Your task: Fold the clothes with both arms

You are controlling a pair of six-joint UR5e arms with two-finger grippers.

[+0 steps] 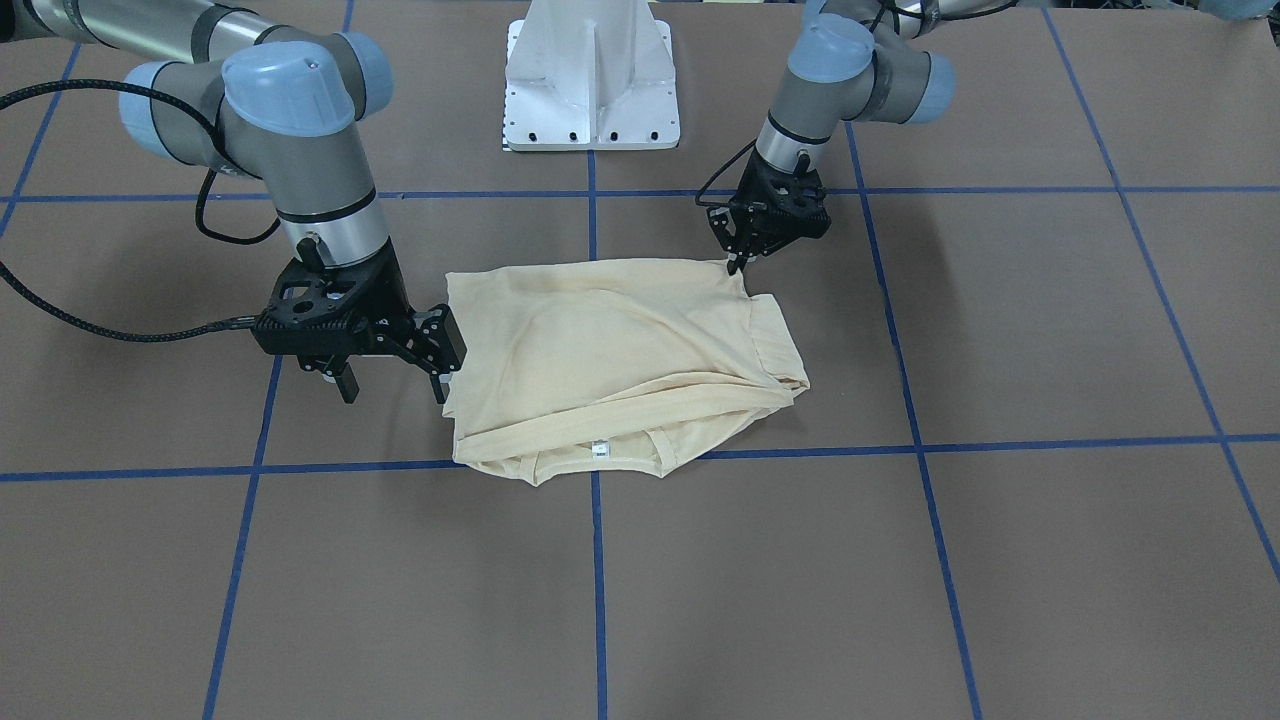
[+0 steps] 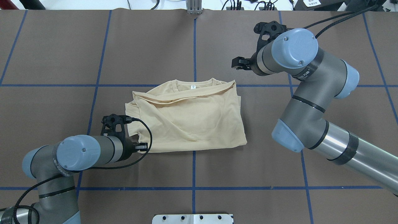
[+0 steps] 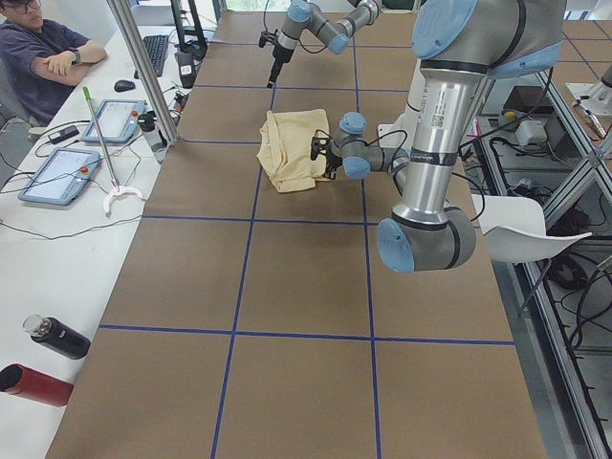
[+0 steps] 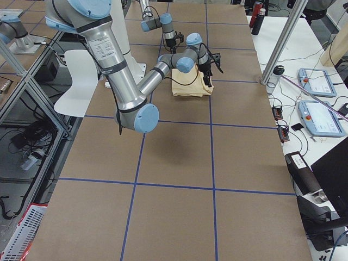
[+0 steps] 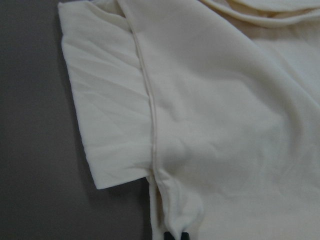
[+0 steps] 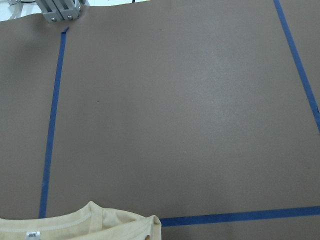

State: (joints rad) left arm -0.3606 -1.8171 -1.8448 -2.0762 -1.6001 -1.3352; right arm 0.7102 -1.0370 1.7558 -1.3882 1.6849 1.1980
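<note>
While my left pincer [image 1: 737, 262] pinches the T-shirt [image 1: 610, 350] corner at its tips, my right pincer [image 1: 395, 390] gapes wide, T-shirt edge just beside it.

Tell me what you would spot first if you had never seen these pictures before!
A pale yellow T-shirt lies folded in the middle of the brown table, which is crossed by blue tape lines. The robot's left gripper pinches one corner on the robot's side, and the right gripper hangs open beside the opposite edge.
</note>
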